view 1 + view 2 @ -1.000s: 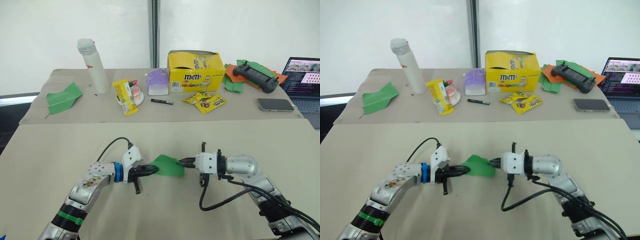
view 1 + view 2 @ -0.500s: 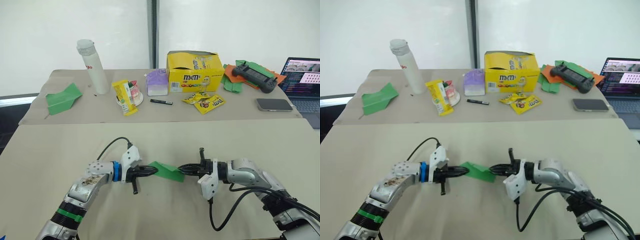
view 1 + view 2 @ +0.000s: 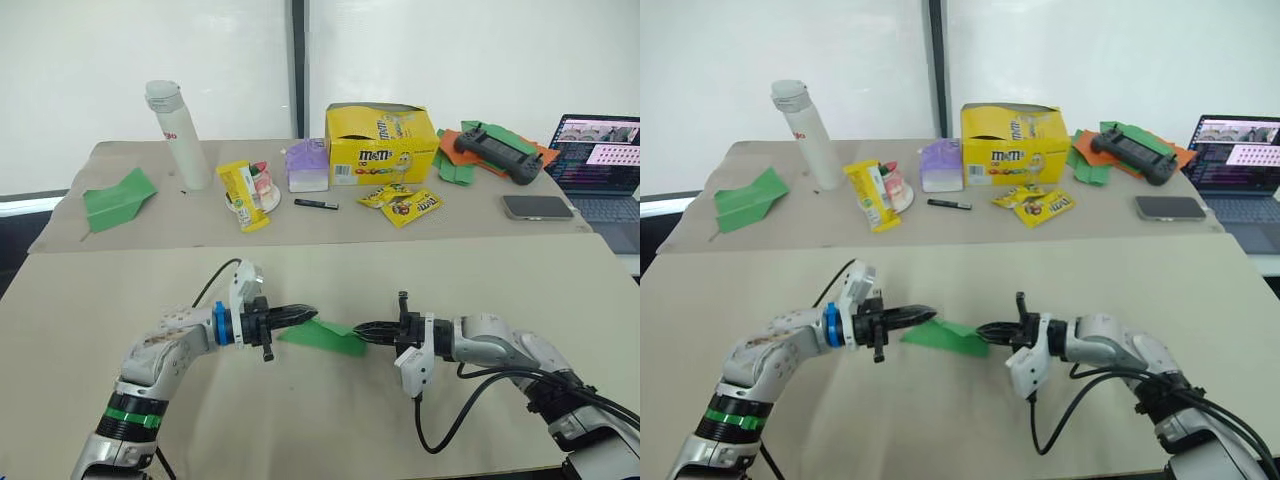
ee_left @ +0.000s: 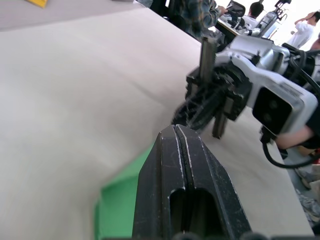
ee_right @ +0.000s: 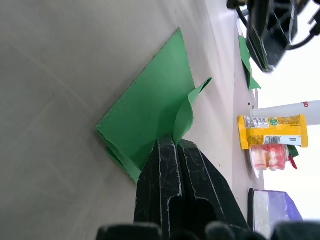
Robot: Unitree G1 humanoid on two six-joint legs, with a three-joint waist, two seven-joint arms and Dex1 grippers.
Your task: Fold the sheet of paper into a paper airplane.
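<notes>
Right gripper (image 3: pixel 984 329) is clenched on one end of the folded sheet of paper (image 3: pixel 943 337). Left gripper (image 3: pixel 929 313) is shut and raised clear above the sheet; it holds no paper. The sheet lies mid-table (image 3: pixel 90 290), towards the near edge, between both arms. Risk: if the right arm pulls away, thin paper may tear or slip free, and the creases may spring open.

On the far worktop (image 3: pixel 150 235) stand a white bottle (image 3: pixel 176 134), a yellow candy box (image 3: pixel 379 142) and a small purple box (image 3: pixel 306 166). A green paper dart (image 3: pixel 116 198) lies at its left end. A black pen (image 3: pixel 316 204), yellow candy bags (image 3: pixel 404 202), a phone (image 3: pixel 537 207) and a laptop (image 3: pixel 604 165) lie further right.
</notes>
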